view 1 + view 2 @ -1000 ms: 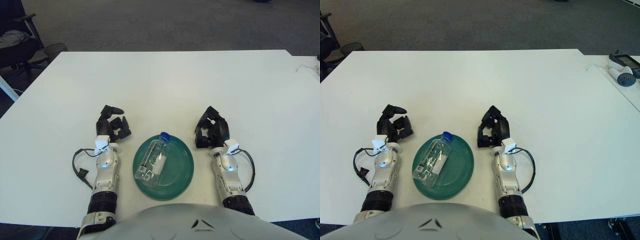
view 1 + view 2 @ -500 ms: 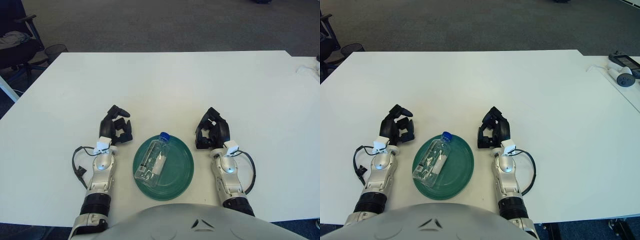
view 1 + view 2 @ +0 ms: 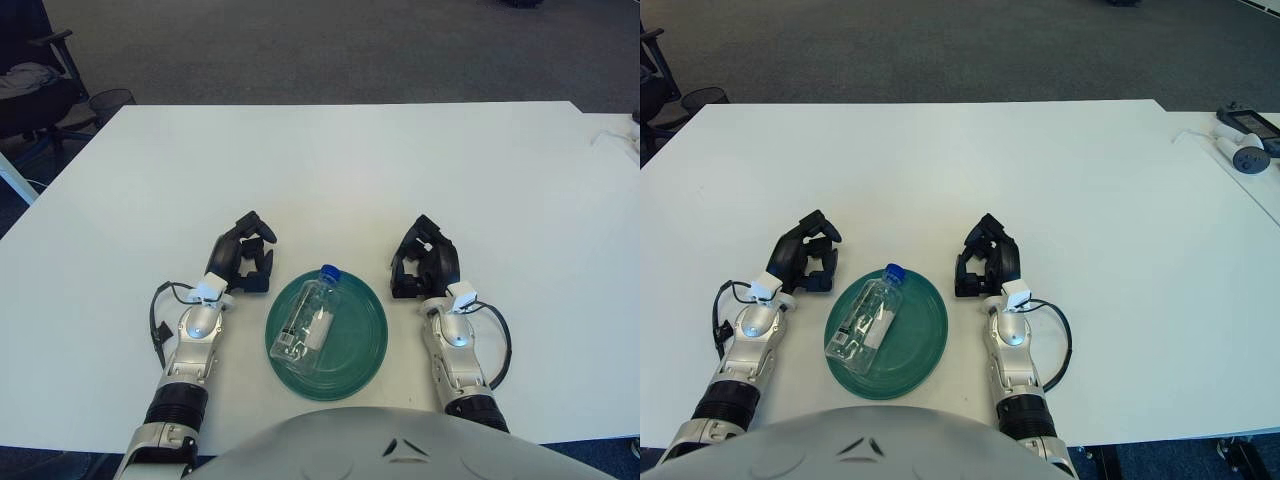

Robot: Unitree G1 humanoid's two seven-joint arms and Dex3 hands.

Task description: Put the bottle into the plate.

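Looks like you'd already got the clear plastic bottle with the blue cap (image 3: 313, 315) lying on its side in the round green plate (image 3: 360, 340), cap pointing away from you. Your left hand (image 3: 245, 262) sat just left of the plate, fingers curled on nothing, wrist angled inward. Your right hand (image 3: 424, 267) was just right of it, also curled and empty

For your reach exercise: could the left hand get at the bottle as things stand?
Probably yes. The left hand shows just left of the plate, nothing between it and the bottle lying there.
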